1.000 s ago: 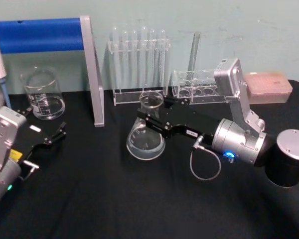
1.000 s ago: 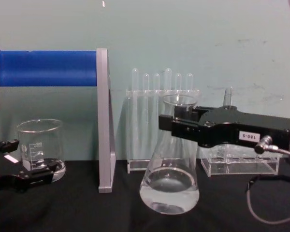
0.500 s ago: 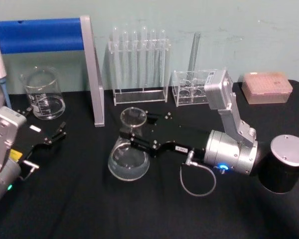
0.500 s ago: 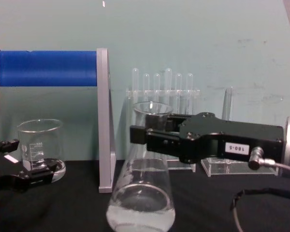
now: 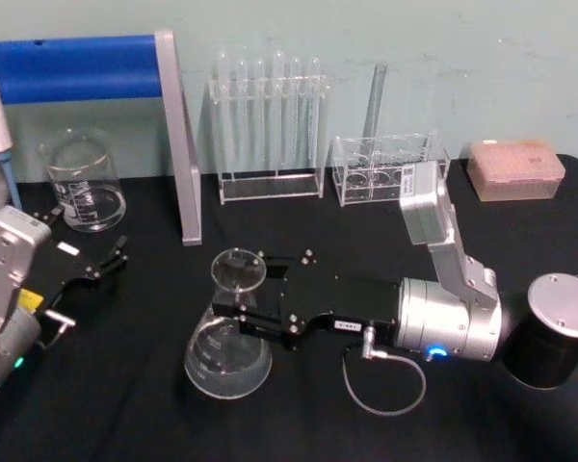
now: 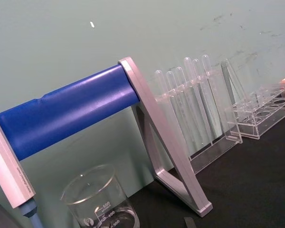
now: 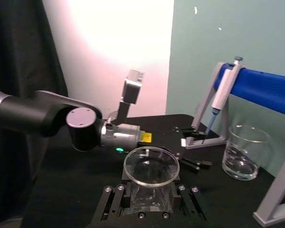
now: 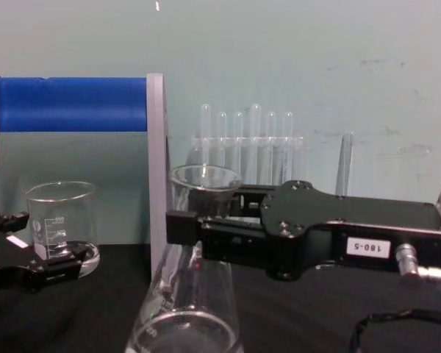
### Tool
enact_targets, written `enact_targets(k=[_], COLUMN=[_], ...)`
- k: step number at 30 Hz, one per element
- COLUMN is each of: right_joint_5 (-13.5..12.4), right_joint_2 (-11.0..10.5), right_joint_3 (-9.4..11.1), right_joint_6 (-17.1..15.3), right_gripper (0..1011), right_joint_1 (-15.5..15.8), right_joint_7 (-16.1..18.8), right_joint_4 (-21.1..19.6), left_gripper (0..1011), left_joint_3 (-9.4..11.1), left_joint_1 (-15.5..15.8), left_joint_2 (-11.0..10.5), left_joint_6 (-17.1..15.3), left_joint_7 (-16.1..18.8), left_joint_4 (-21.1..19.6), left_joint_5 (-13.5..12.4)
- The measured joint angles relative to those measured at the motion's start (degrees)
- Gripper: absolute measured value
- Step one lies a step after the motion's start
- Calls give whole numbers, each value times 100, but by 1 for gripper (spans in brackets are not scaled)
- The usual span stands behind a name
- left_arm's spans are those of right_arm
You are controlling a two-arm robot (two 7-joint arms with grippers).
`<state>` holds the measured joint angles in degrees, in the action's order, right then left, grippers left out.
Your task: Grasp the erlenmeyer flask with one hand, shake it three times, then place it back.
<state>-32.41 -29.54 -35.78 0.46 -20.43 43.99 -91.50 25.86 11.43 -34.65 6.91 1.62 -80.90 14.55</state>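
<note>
You have the erlenmeyer flask [image 5: 227, 354] in the lower middle of the head view, a little left of centre. It stands close to upright, with its round rim open to the camera and a shallow pool of clear liquid in its wide base. In the chest view the flask [image 8: 185, 312] sits low in the frame and its base runs off the bottom edge, so you cannot tell whether it touches the black worktop [image 5: 154, 423] or hangs just above it.

Your right gripper [image 5: 239, 300] reaches in flat from the right of the head view, and its jaws are clamped on the flask's neck just under the rim. The chest view shows that gripper [image 8: 198, 226] on the neck too, with its small white numbered label toward the right of the frame. From the right wrist camera you look down into the flask's rim [image 7: 151, 167].

Your left gripper [image 5: 85, 234] rests at the left edge of the head view, well apart from the flask, its jaws spread with nothing between them. Just beyond it, in the upper left, stands a beaker [image 5: 82, 183] with a little liquid, near a grey stand carrying a blue bar [image 5: 77, 67]. Along the back, in the upper middle, is a clear rack of test tubes [image 5: 270, 125], then a lower clear rack [image 5: 380, 171], and a pink tip box [image 5: 515, 168] at the upper right
</note>
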Motion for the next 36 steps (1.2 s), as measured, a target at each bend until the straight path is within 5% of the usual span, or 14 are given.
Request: enact_targets(k=[16, 25, 36], right_joint_5=[-91, 190, 988], right_joint_2=[-96, 185, 669], right_joint_3=[-179, 58, 518], right_joint_6=[69, 51, 125], right_gripper=[449, 449, 449], right_joint_1=[-63, -62, -3], right_joint_7=[-55, -955, -2569], right_joint_4=[-37, 196, 562], left_gripper=[1001, 1000, 1001], left_joint_3=[0, 0, 0], left_joint_1=[0, 0, 0], left_joint_2=[0, 0, 0], left_joint_6=[0, 0, 0], left_joint_7=[0, 0, 0], left_joint_4=[0, 0, 0], left_joint_5=[0, 0, 0])
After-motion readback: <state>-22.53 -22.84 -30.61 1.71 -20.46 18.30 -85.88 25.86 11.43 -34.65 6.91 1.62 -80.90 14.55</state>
